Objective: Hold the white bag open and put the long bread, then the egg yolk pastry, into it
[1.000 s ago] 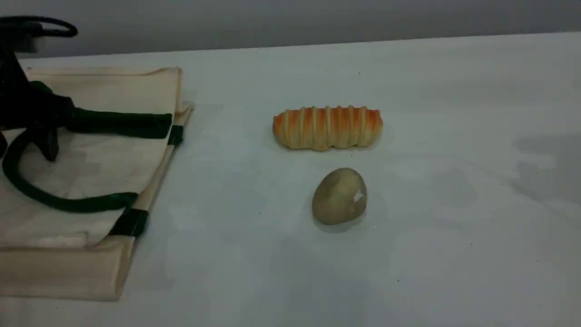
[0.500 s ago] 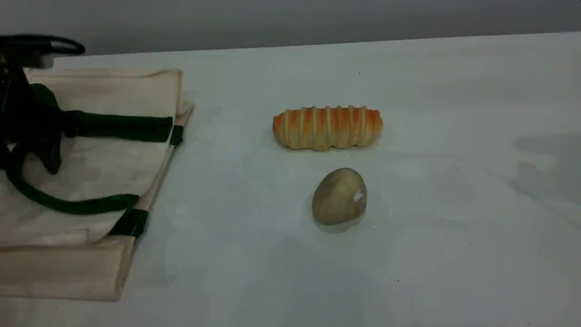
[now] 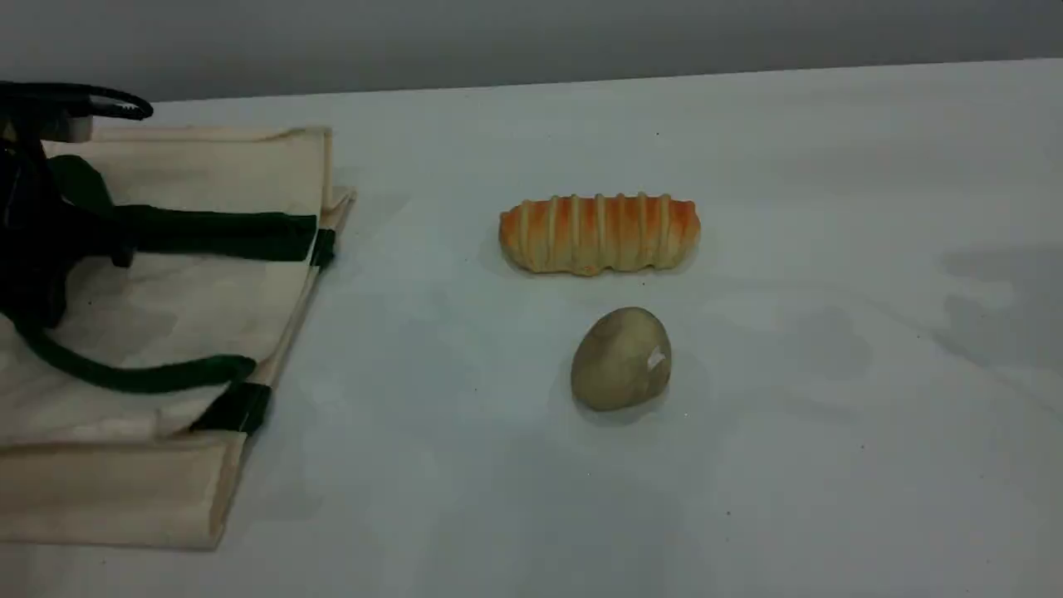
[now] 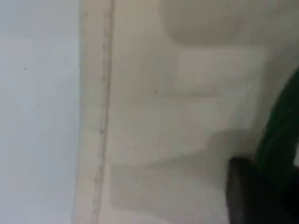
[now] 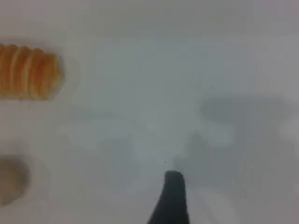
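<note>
At table left, bag position: the white bag point(image 3: 191, 299) lies flat, its left part cut off by the picture edge.
Bag rim: runs at a slant from far right to near left, and carries green patches point(image 3: 237, 407) where the straps attach.
Bag near edge: a folded band of canvas, parallel to the near side of the table point(image 3: 830, 249).
Handle, far end: a dark green strap that runs level from the rim leftward into the left gripper point(image 3: 87, 241).
Handle, near end: the same strap, curving over the canvas and also into the left gripper.
Left gripper state: fingers together, closed on the handle. In the left wrist view one dark fingertip point(image 4: 247, 193) sits right beside the green strap, above the canvas.
Stitched bag edge point(image 4: 100, 116): bare table lies on its outer side.
Long bread point(image 3: 600, 234): on the table at centre, lengthwise left to right, well apart from the bag rim.
Egg yolk pastry point(image 3: 621, 359): just nearer than the bread, with a strip of bare table between the two.
Open room, left: bare table between the bag rim and both foods.
Open room, right: bare table from the foods to the right picture edge, with faint shadows only.
Right gripper point(image 5: 172, 191): outside the scene view. Its wrist view shows one fingertip over bare table, right of the bread end. Jaws wide apart, holding nothing.
</note>
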Robot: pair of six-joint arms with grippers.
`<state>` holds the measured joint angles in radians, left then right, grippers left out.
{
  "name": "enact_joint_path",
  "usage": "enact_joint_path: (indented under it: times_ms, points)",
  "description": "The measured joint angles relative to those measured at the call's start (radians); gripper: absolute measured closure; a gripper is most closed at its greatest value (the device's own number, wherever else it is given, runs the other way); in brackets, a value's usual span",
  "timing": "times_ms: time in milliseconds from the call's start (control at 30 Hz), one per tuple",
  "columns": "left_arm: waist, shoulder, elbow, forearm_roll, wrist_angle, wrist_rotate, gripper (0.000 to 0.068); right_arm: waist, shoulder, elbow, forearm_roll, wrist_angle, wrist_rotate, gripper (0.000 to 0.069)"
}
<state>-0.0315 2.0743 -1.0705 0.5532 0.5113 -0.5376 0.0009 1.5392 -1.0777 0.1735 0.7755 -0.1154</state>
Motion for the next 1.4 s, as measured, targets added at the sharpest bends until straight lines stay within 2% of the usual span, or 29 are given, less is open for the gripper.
enact_joint_path:
  times_ms: [233,367,467,533,667,933,1033,1133,1267,1400]
  points:
    - [-0.001,-0.034,-0.009,-0.009,0.02,0.037,0.0596,0.0,0.0,0.0,0.0,0.0,0.0,0.0106]
    - [-0.001,-0.102,-0.047,-0.02,0.097,0.104,0.0596,0.0,0.0,0.0,0.005,-0.008,0.0,0.0106]
    - [-0.001,-0.169,-0.078,-0.065,0.156,0.165,0.0596,0.0,0.0,0.0,0.007,-0.008,0.0,0.0106]
    - [-0.001,-0.219,-0.098,-0.117,0.184,0.228,0.0596,0.0,0.0,0.0,0.007,-0.01,0.0,0.0106]
    - [-0.001,-0.308,-0.158,-0.271,0.265,0.402,0.0596,0.0,0.0,0.0,0.007,-0.016,0.0,0.0106]
    - [-0.001,-0.356,-0.351,-0.648,0.516,0.772,0.0596,0.0,0.0,0.0,0.007,-0.013,-0.003,0.0106]
    - [-0.001,-0.356,-0.439,-0.74,0.616,0.846,0.0596,0.0,0.0,0.0,0.007,-0.009,-0.004,0.0106]
    - [-0.001,-0.356,-0.529,-0.781,0.701,0.877,0.0596,0.0,0.0,0.0,0.007,-0.008,-0.005,0.0106]
    - [-0.001,-0.361,-0.635,-0.801,0.714,0.88,0.0596,0.0,0.0,0.0,0.011,-0.008,-0.007,0.0106]
    - [-0.002,-0.368,-0.651,-0.908,0.712,0.962,0.0596,0.0,0.0,0.0,0.039,-0.009,-0.044,0.0106]
